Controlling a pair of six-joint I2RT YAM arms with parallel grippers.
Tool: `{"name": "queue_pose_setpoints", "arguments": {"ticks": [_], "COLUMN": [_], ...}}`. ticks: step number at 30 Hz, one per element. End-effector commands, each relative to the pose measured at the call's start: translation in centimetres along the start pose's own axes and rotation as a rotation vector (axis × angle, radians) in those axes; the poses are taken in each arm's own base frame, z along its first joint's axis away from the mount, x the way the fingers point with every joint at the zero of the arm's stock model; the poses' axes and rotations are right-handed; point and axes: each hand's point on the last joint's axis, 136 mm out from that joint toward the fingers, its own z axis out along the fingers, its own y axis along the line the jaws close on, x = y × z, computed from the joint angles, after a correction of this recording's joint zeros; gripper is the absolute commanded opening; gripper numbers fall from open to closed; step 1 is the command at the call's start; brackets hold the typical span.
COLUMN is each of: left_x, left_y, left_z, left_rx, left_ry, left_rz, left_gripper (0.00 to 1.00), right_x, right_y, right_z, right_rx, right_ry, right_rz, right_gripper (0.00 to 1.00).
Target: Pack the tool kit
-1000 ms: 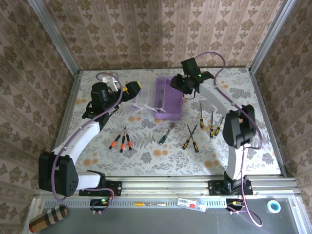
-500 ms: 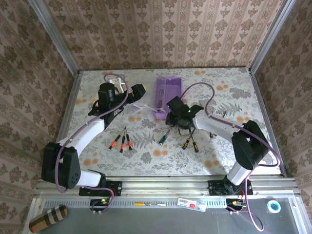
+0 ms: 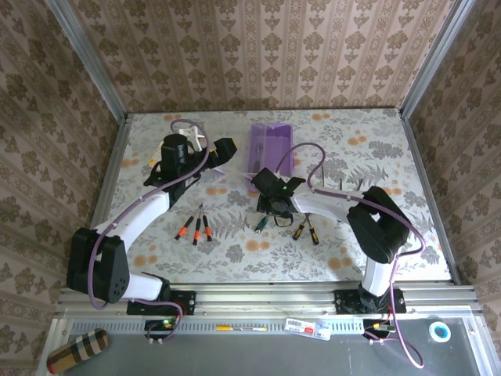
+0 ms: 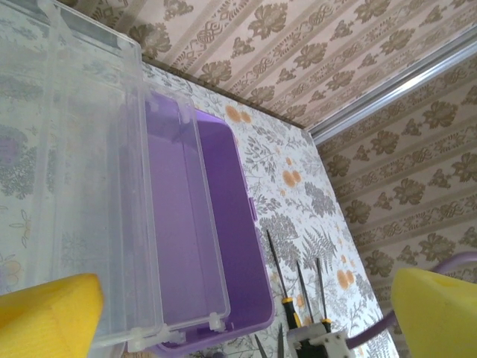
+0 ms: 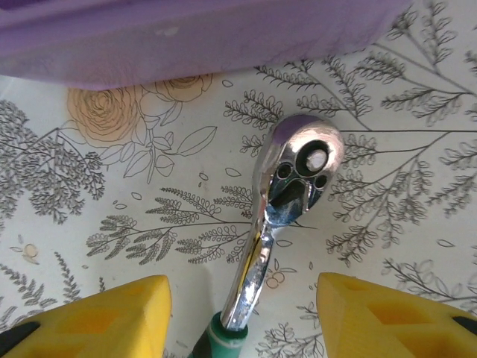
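The purple case [image 3: 270, 146] lies open at the table's back middle, with its clear lid [image 4: 89, 186] folded out to the left of the purple tray [image 4: 231, 224]. My left gripper [image 3: 222, 154] hovers open beside the lid, and its yellow fingertips [image 4: 46, 315] touch nothing. A chrome ratchet wrench [image 5: 297, 170] with a green-and-black handle [image 5: 220, 339] lies on the table just in front of the case [image 5: 186, 33]. My right gripper [image 5: 242, 321] is open and straddles the wrench's shaft, with a gap on each side. In the top view the wrench [image 3: 261, 222] pokes out below that gripper [image 3: 271, 205].
Three orange-handled screwdrivers [image 3: 196, 228] lie at the front left. Two yellow-and-black ones [image 3: 306, 230] lie just right of the wrench, and more [image 4: 295, 287] lie to the right of the case. Patterned walls and metal rails enclose the table.
My right arm has swung from above the case's far right corner down to the front, ending over the ratchet wrench. The left gripper has shifted slightly toward the lid.
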Motion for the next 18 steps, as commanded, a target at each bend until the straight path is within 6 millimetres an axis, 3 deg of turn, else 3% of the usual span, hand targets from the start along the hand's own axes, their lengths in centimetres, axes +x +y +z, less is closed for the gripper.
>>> {"name": "queue_pose_setpoints", "arguments": {"ticks": [1,8,18], "left_x": [0.1,0.6,0.6], "left_y": [-1.2,-1.6,-2.1], "left_z": [-0.1,0.0,-0.1], "left_rx": [0.008,0.003,0.012], "left_ry": [0.002,0.011,0.010], "left_rz": [0.069,0.096,0.110], "left_gripper": [1.00,1.00,1.00], "right_x": [-0.4,0.8,1.5], "right_y": [0.4,0.0,-2.3], "right_z": [0.3,1.8,2.8], "right_rx": [0.007,0.023,0.061], "right_ry": [-0.019,0.017,0.047], "right_rz": [0.012,0.009,0.025], "right_gripper": [0.54,0.47,0.26]}}
